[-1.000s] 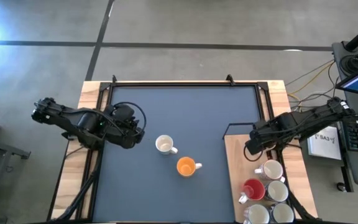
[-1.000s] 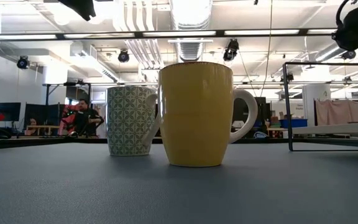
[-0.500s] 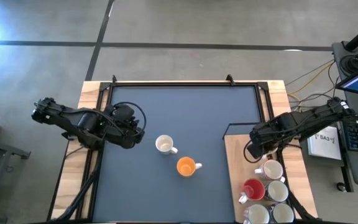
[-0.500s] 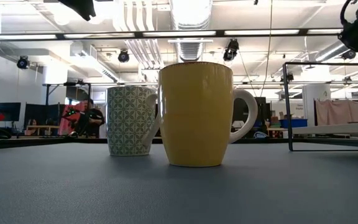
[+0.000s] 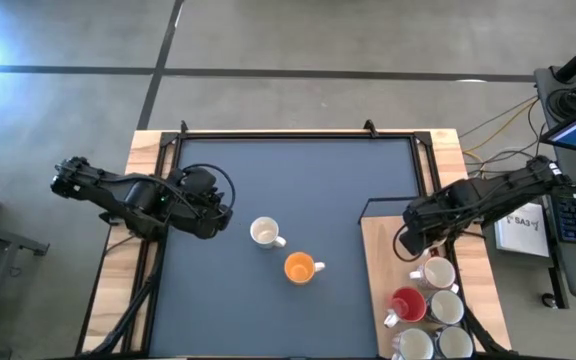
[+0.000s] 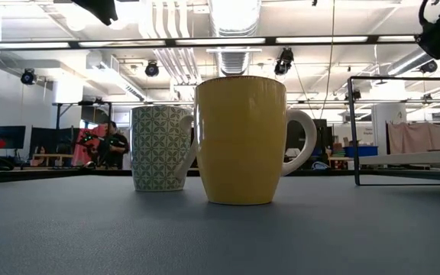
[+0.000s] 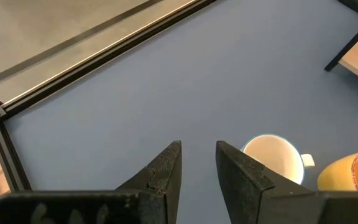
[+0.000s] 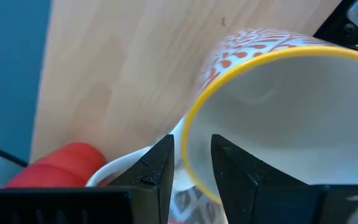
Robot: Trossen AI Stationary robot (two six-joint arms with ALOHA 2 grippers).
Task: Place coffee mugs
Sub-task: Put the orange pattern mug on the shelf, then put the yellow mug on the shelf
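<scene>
Two mugs stand upright on the dark mat: a white patterned mug [image 5: 263, 233] [image 6: 161, 149] [image 7: 273, 158] and an orange mug [image 5: 300, 267] [image 6: 239, 141] nearer the near edge. Several more mugs stand clustered on the wooden board at the right, among them a red mug [image 5: 408, 305] [image 8: 61, 165] and a white mug with a yellow rim and red pattern [image 5: 438, 272] [image 8: 278, 112]. My right gripper [image 5: 405, 240] [image 8: 190, 155] hovers above that cluster, narrowly open, its fingers astride the yellow rim. My left gripper [image 5: 223, 215] [image 7: 196, 155] waits at the mat's left side, narrowly open.
A black wire frame [image 5: 363, 215] [image 6: 354, 130] stands at the wooden board's edge, between the mat and the mug cluster. Free mat lies around the two mugs. A keyboard and a monitor sit off the table's right. People sit in the room behind.
My right gripper has shifted slightly toward the near edge, staying low over the mug cluster. The yellow-rimmed mug has shifted too; the other mugs have not moved.
</scene>
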